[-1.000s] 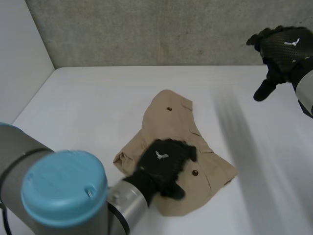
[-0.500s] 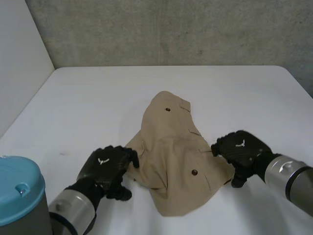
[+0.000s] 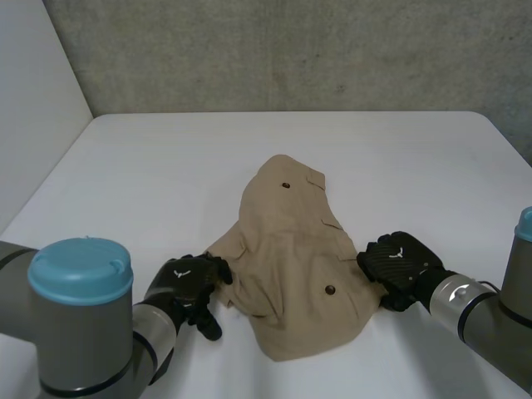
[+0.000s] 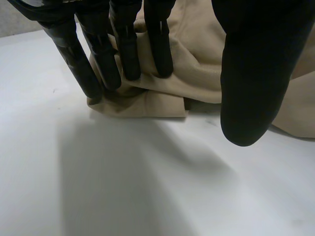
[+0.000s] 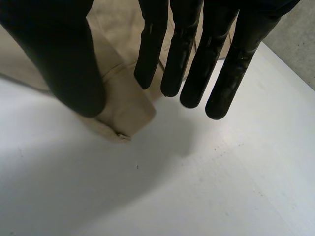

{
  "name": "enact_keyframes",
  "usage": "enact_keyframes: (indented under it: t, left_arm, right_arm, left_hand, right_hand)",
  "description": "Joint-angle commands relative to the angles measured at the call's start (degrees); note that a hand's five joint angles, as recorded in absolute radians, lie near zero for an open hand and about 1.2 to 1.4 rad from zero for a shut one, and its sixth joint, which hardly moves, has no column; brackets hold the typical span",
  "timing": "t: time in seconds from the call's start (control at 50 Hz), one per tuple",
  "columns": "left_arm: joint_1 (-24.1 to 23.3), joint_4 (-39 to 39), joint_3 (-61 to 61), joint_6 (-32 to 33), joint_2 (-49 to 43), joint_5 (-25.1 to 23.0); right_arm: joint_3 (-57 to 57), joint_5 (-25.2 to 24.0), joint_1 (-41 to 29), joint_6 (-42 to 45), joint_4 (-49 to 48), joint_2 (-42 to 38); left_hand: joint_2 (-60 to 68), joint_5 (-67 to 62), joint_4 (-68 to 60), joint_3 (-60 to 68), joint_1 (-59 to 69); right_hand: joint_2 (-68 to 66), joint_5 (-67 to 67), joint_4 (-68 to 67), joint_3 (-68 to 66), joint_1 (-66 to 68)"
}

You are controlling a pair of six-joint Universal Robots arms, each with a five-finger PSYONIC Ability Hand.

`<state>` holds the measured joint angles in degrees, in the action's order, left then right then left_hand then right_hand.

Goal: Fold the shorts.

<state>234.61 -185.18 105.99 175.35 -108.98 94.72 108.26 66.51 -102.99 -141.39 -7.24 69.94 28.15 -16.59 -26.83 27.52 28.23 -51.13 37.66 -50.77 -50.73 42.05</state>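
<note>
Resting on the white table (image 3: 150, 174), tan shorts (image 3: 291, 241) lie bunched in the middle, a black hand at each side.
Nearest, the left hand (image 3: 187, 283) lays straight fingers (image 4: 129, 49) on the shorts' crumpled edge. The right hand (image 3: 395, 259) spreads straight fingers (image 5: 182, 49) at a corner, holding nothing. A grey wall (image 3: 291, 50) stands behind.

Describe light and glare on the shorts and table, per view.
Head view: soft, even light, no glare on the table; the shorts show mild crease shading. Left wrist view: a dark band under the shorts' folded edge beside the left hand. Right wrist view: the table beside the right hand shows no glare.
</note>
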Motion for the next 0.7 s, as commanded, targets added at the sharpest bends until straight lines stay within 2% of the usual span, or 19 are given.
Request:
enact_keyframes:
  t: [0.02, 0.22, 0.44, 0.52, 0.54, 0.58, 0.68, 0.7]
  left_arm:
    - [0.1, -3.3, -3.3, 0.1, -3.8, 2.3]
    - [0.1, -8.4, -6.2, 1.0, -6.7, 3.3]
    - [0.4, -12.8, -12.3, 11.7, -13.1, 3.6]
    - [1.0, -14.0, -14.1, 14.1, -14.9, 3.6]
    - [1.2, -14.5, -14.7, 14.5, -15.3, 3.5]
    - [1.5, -15.0, -15.2, 14.7, -15.6, 3.5]
    - [3.0, -14.8, -15.3, 14.7, -14.4, 3.5]
    - [3.1, -14.6, -15.0, 14.7, -11.9, 3.4]
  right_arm:
    - [-0.5, 0.0, -0.1, -0.4, -1.2, -1.0]
    - [-0.3, 0.8, -0.2, -2.3, -0.3, -0.1]
    - [-1.9, 1.1, -1.0, -13.8, 1.5, 6.3]
    - [-2.7, 1.5, -1.9, -14.5, 1.7, 7.1]
    - [-3.1, 1.7, -2.2, -14.5, 1.7, 7.0]
    - [-4.0, 2.7, -2.7, -14.6, 1.9, 6.8]
    - [-7.9, 9.1, -3.4, -14.4, 4.9, 5.8]
    - [-8.7, 9.9, -3.4, -14.3, 5.7, 5.8]
  left_hand:
    - [0.6, -2.1, -1.9, 1.2, 0.5]
    - [1.2, -2.8, -2.6, 1.9, 1.2]
    - [3.4, -5.0, -4.7, 4.0, 3.3]
    - [20.0, -21.6, -21.3, 20.7, 19.9]
    - [33.4, -35.0, -34.7, 34.0, 33.3]
    - [48.8, -50.3, -50.1, 49.4, 48.7]
    - [51.8, -53.4, -53.2, 52.5, 51.8]
    - [51.8, -53.4, -53.2, 52.5, 51.8]
  right_hand:
    - [-28.9, 32.3, -29.2, -29.3, 37.9]
    - [-28.9, 32.3, -29.2, -29.3, 37.9]
    - [-28.9, 32.3, -29.2, -29.3, 37.9]
    - [-28.9, 32.3, -29.2, -29.3, 37.9]
    - [-28.9, 32.3, -29.2, -29.3, 37.9]
    - [-28.9, 32.3, -29.2, -29.3, 37.9]
    - [-28.9, 32.3, -29.2, -29.3, 37.9]
    - [-28.9, 32.3, -29.2, -29.3, 37.9]
